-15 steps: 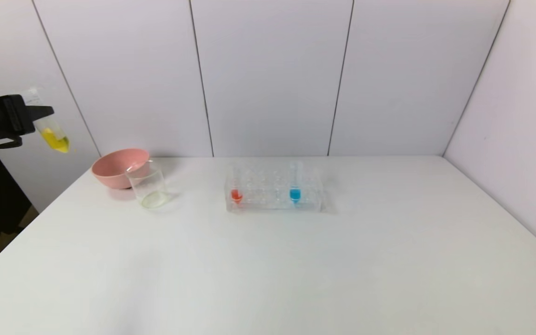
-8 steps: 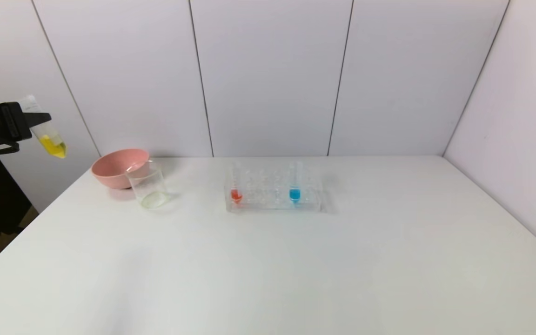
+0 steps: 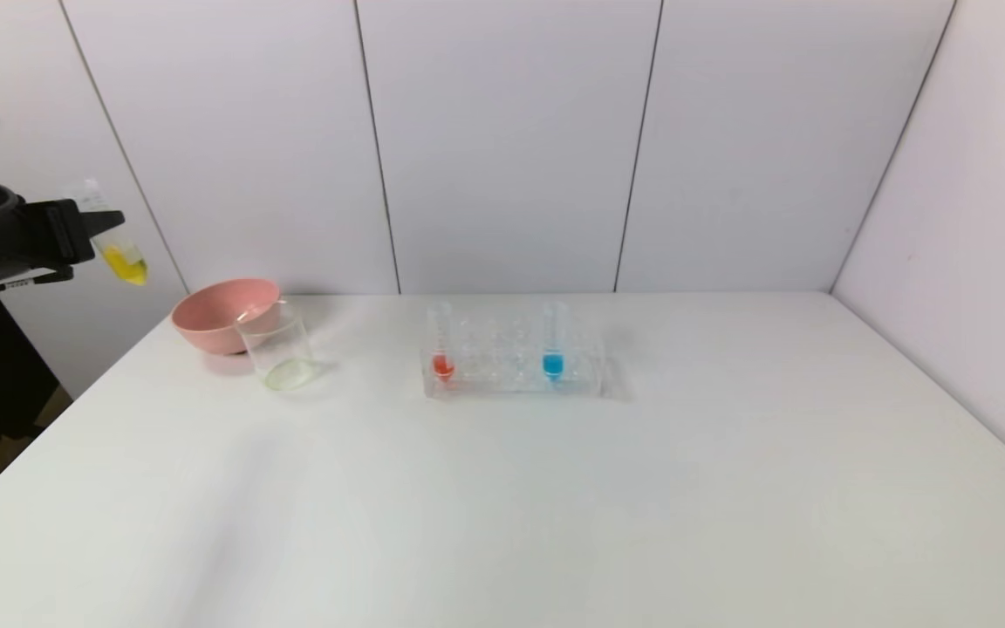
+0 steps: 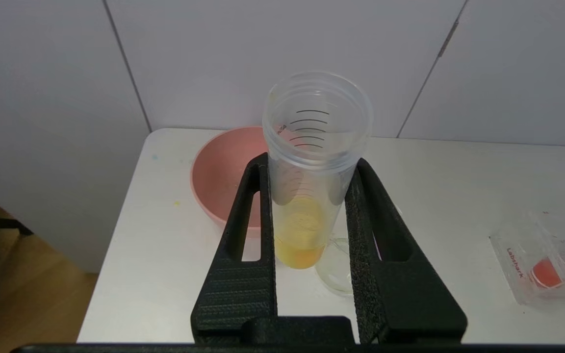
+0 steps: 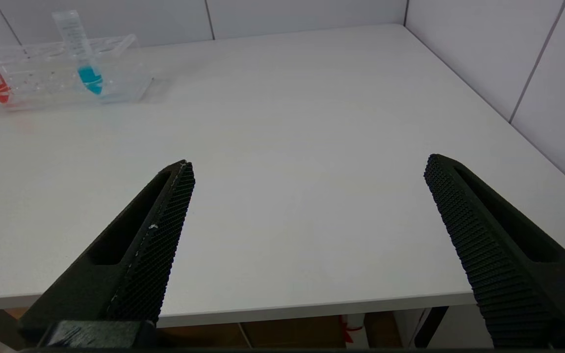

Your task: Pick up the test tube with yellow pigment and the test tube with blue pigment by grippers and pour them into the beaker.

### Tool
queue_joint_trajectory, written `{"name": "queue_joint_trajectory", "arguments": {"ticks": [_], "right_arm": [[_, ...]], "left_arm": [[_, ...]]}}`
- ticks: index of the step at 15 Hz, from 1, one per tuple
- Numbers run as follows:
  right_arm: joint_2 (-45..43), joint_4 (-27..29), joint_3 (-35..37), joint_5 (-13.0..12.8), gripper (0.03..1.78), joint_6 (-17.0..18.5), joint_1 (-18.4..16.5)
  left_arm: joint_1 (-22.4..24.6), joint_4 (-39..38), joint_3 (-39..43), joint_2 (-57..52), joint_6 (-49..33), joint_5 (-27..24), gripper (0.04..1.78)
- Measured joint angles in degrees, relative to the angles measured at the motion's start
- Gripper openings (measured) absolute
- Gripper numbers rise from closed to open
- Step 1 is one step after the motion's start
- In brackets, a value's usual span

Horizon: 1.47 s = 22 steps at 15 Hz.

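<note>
- A white table [image 3: 555, 506] fills most of the head view, with pale wall panels behind it.
- The left gripper [image 3: 105, 228] hangs in the air at about 9 o'clock in the head view, off the table's left edge. Its two black fingers [image 4: 243, 230] are closed against the sides of the test tube with yellow pigment [image 4: 312, 162].
- The right gripper [image 5: 309, 171] sits low beyond the table's near edge, seen only from its wrist camera. Its fingers are spread wide apart and hold nothing.
- A clear tube rack [image 3: 516, 362] stands on the table just above centre.
- A pink bowl [image 3: 222, 314] sits on the table at about 10 o'clock.
- The beaker [image 3: 280, 349] stands upright just beside the bowl, on its 4 o'clock side.
- The held yellow tube tilts, its yellow tip pointing down toward 4 o'clock in the head view.
- The test tube with blue pigment [image 3: 553, 344] stands upright at the rack's 3 o'clock end.
- A red-liquid tube [image 3: 442, 344] stands upright at the rack's 9 o'clock end.
</note>
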Motion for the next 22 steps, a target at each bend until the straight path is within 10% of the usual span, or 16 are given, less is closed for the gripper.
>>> {"name": "queue_joint_trajectory", "arguments": {"ticks": [8,22], "right_arm": [[0.0,0.0,0.0,0.0,1.71,-0.02,0.0],[0.0,0.0,0.0,0.0,1.71,0.0,0.0]], "left_arm": [[0.76,9.45,-10.8,10.47,19.09,-15.58,0.44],[1.88,58.22,-48.3,26.27,80.75,-17.92,0.44]]}}
